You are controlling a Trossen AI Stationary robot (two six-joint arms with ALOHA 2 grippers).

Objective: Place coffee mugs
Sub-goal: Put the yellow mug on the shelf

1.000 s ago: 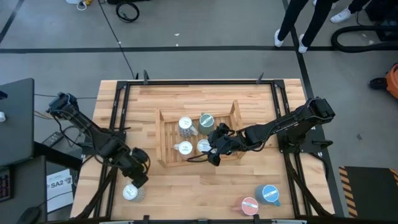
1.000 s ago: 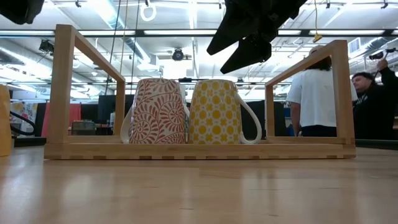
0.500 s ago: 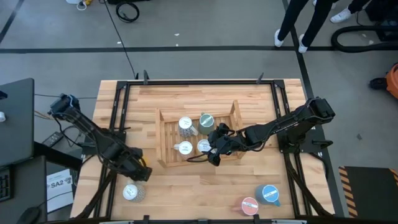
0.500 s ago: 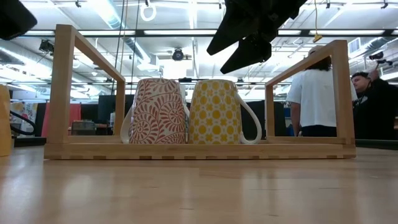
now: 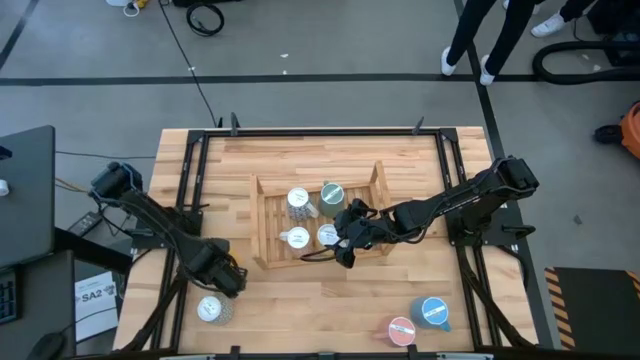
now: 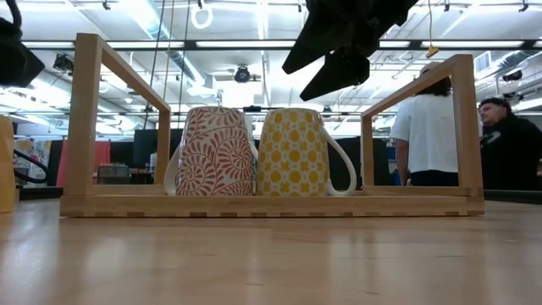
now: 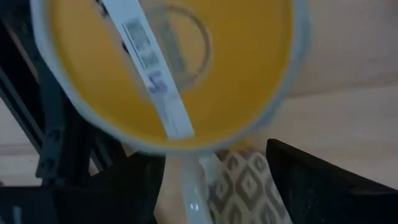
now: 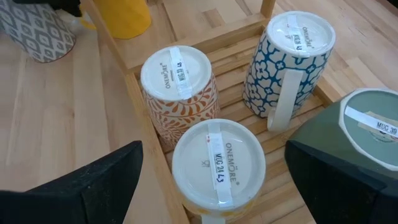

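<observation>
Wooden table (image 5: 300, 150), seen whole from above. At its middle, an open-framed wooden tray (image 5: 258, 220).

Beyond the table in the low view, two people (image 6: 432, 127) at the right, standing in the room.

Right gripper (image 5: 343, 252) over the tray's near right part, above the mugs there. Fingers spread wide, nothing between them. Shows in the low view as a dark shape hanging above the tray.

Left gripper (image 5: 228, 280) near the table's near left corner, well apart from the tray. Hangs right at a plain yellow mug (image 7: 168, 62), whose labelled base fills most of the left wrist view. Impossible to tell whether this mug is gripped or merely close.

Just beside, nearer the table's front edge, a grey mug (image 5: 209, 310) with a diamond pattern, standing on the bare wood.

Inside the tray, four mugs, all upside down with labelled bases up. Far row: blue-flowered mug (image 8: 289, 62) on the left, green mug (image 8: 367, 130) on the right. Near row: red mug (image 8: 179, 81) on the left, patterned yellow mug (image 8: 217, 165) on the right, side by side and touching or nearly so in the low view, handles turned outward.

At the near right corner, a blue mug (image 5: 432, 312) and a pink mug (image 5: 400, 329), close together, far from the tray.
</observation>
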